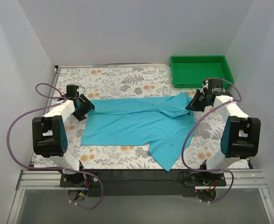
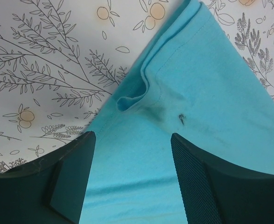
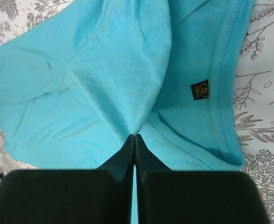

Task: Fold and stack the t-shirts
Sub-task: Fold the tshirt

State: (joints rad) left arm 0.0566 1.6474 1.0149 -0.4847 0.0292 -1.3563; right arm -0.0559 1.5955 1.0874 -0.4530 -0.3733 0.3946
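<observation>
On the left, the left arm (image 1: 62, 112) is out over the flowery surface (image 1: 118, 79), at the left end of the blue t-shirt (image 1: 137, 123). The left jaws are spread wide, and the cloth lies right under the gap between the two dark fingers (image 2: 71, 182). I cannot tell if they touch it. Just ahead of them the shirt's edge curls up into a small fold (image 2: 132, 100), with a tiny dark speck (image 2: 181, 119) beside it. The t-shirt lies in the middle of the surface, stretched long from left to right, so one end is by each arm. It is not flat. It is partly folded over on itself, with wrinkles, and one loose part (image 1: 167, 149) sticks out toward the near edge, more on the right side. On the right, the right arm (image 1: 228, 109) is at the shirt's neck end. The right jaws are pressed together and pinch a ridge of cloth, which pulls up into a little tent (image 3: 118, 84) in front of them. Next to it I can see the neck band (image 3: 223, 70) and a small dark label (image 3: 200, 89) with an S on it. The green tray (image 1: 200, 72) sits at the far right corner. I think the next move hangs on the two ends. The right end is held, but the left end only lies under open jaws, so the left arm must close first.
</observation>
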